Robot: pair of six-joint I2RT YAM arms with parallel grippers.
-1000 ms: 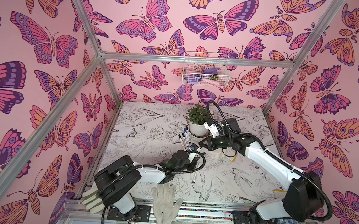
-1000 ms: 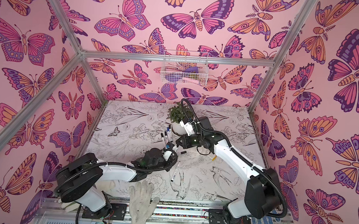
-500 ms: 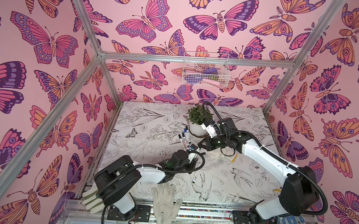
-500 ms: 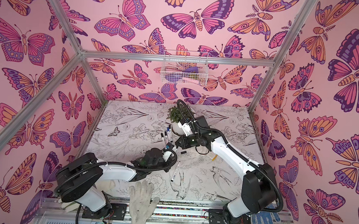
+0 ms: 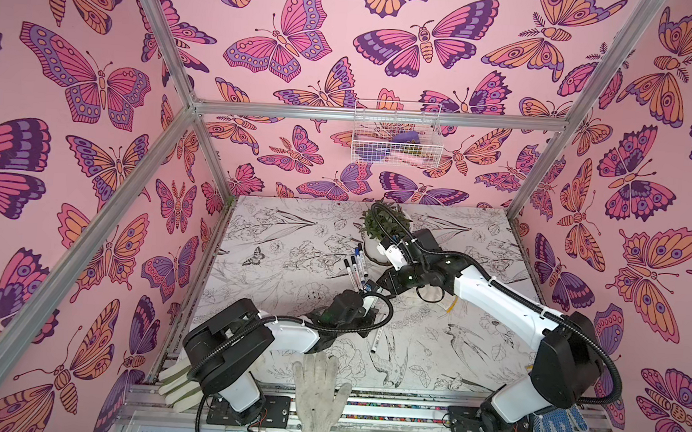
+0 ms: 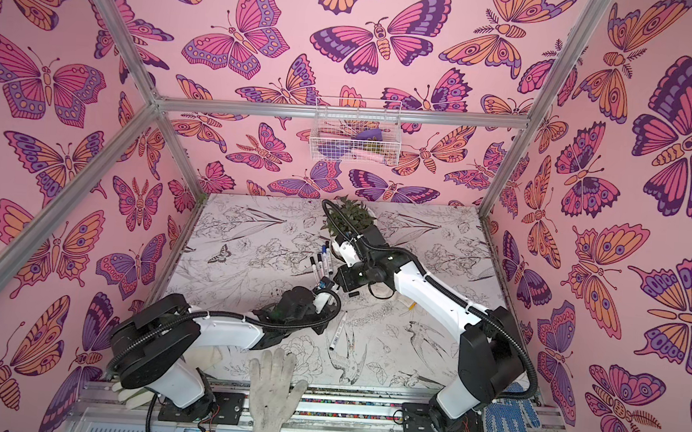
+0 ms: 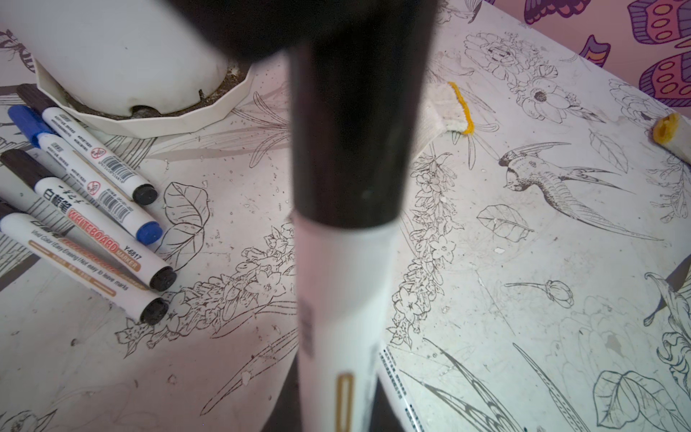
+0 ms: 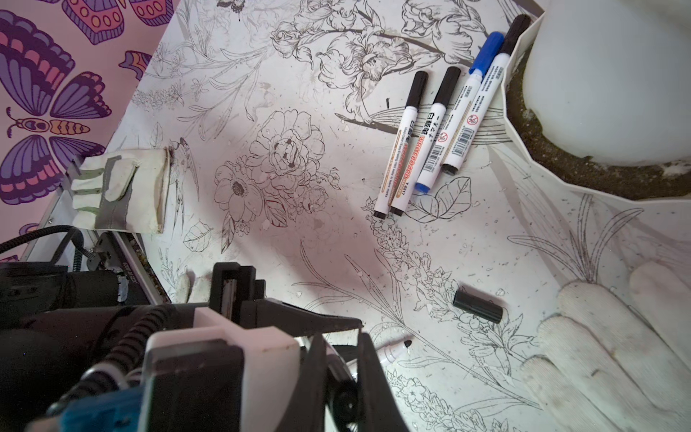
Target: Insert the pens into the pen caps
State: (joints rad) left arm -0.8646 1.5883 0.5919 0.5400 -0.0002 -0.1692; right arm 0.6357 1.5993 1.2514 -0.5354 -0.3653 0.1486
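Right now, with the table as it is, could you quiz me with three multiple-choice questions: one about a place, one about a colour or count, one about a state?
1. Where do the four capped pens lie, relative to the white pot?
A) on the table beside it
B) inside it
C) on top of it

2. How many of those four wear a blue cap?
A) none
B) one
C) three

3. How is the loose black cap resting?
A) on its side, on no pen
B) upright on its end
C) pushed onto a pen

Answers:
1 A, they lie on the table right next to the pot.
2 B, one cap is blue and the other three are black.
3 A, it lies flat and alone on the table.
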